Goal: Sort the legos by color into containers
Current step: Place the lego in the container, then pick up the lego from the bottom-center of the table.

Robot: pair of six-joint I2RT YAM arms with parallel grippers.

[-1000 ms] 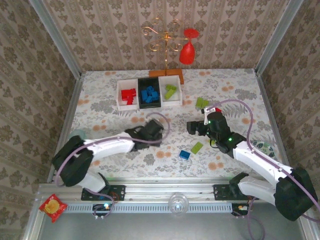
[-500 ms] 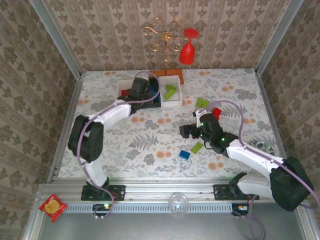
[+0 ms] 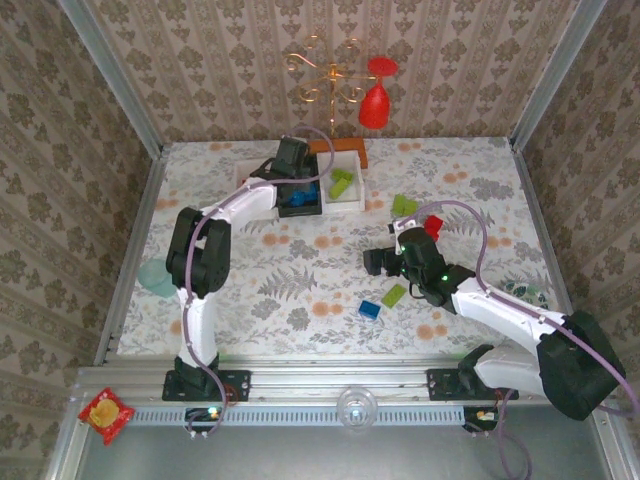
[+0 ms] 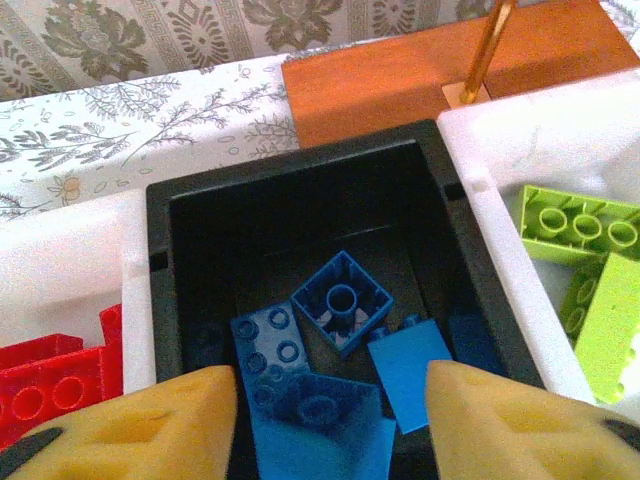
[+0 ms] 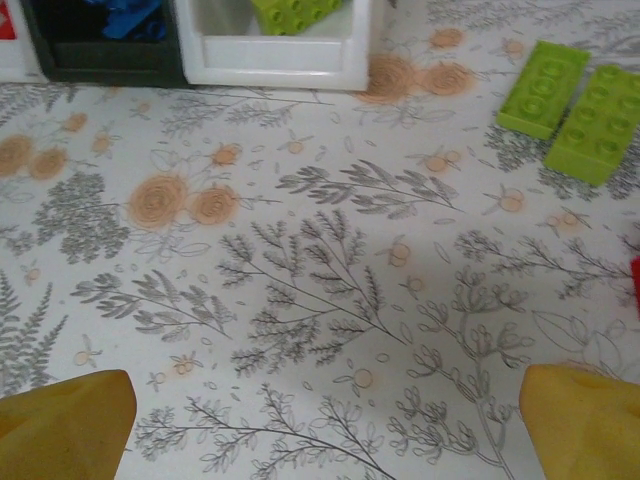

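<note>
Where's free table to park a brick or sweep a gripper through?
Widest bare patch: table centre, bordered by the containers, left arm and blue brick. Also the far-right corner beyond the two green bricks. Crowded around the right gripper: red brick and two single green bricks close by.

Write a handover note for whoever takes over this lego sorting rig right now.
End effectors: left end effector open and empty, over the black bin. The right end effector is open and empty, over the table.
Done: blue bricks in the black bin, red bricks in the left white bin, green bricks in the right white bin.
Left: six loose on the table. Two green bricks lie side by side, with a red brick beside them. Two more green bricks, one hidden under the right arm, and a blue brick lie nearer the arms.
</note>
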